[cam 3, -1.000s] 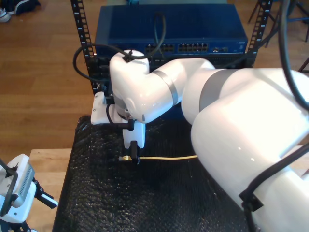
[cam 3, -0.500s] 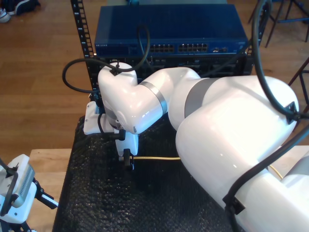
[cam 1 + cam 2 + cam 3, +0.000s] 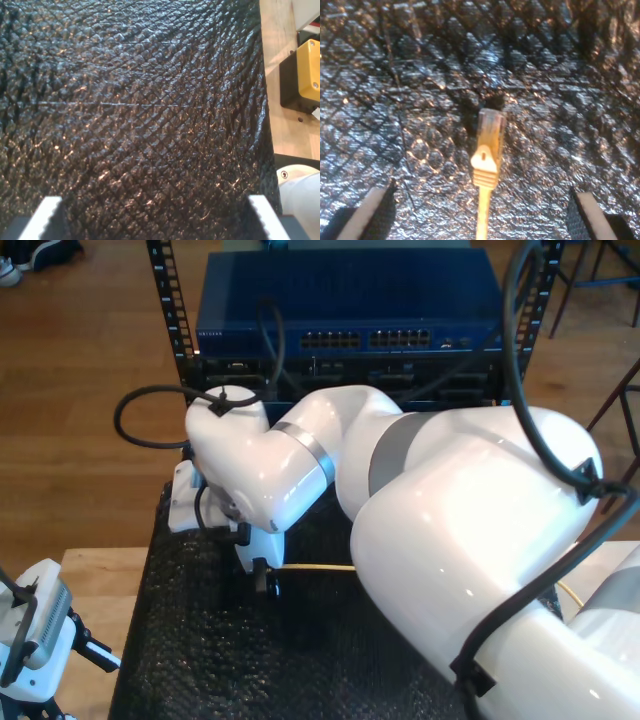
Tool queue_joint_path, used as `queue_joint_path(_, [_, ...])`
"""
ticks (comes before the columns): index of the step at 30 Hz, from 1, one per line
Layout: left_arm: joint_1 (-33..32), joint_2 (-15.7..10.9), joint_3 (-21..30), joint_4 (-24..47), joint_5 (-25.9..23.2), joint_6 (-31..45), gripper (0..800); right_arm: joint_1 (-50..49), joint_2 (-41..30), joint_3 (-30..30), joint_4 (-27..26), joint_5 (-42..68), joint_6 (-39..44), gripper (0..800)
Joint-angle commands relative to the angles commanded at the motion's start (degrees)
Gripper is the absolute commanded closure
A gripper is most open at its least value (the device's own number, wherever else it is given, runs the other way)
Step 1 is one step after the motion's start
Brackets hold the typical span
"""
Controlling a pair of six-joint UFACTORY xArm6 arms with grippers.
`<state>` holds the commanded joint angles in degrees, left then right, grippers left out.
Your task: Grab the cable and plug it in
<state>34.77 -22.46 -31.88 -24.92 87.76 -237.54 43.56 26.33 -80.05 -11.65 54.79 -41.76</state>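
Observation:
The yellow cable (image 3: 483, 220) lies on the black mat (image 3: 395, 100), its clear plug (image 3: 491, 129) at the tip. My second gripper (image 3: 480, 200) is open, one finger on each side of the cable with wide gaps, touching nothing. In the exterior view my second gripper (image 3: 262, 578) hangs low over the cable's (image 3: 320, 567) end, which it hides there. My first gripper (image 3: 155, 207) is open over bare mat (image 3: 140, 110) with nothing between its fingers.
A blue network switch (image 3: 350, 300) with rows of ports (image 3: 370, 340) sits in a rack behind the mat. Thick black arm cables (image 3: 150, 400) loop beside it. Another white gripper head (image 3: 40, 635) is at the exterior view's lower left. A yellow box (image 3: 307, 70) stands on the wooden table.
My second arm has swung toward the exterior view's left and come lower. Its gripper now covers the plug end, which earlier showed just beyond the fingers.

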Motion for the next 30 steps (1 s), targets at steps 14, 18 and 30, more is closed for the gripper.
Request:
queue_joint_path(14, [0.0, 0.1, -0.4, 0.0, 0.4, 0.0, 0, 0.3, 0.8, -0.7, 0.1, -0.1, 0.0, 129])
queue_joint_path(18, [0.0, 0.1, -0.4, 0.0, 0.4, 0.0, 0, 0.3, 0.8, -0.9, 0.1, -0.1, 0.0, 202])
queue_joint_path(30, [0.1, 0.1, -0.7, 0.0, 0.4, 0.0, 0, 0.7, 1.4, -0.8, -0.2, -0.4, 0.0, 290])
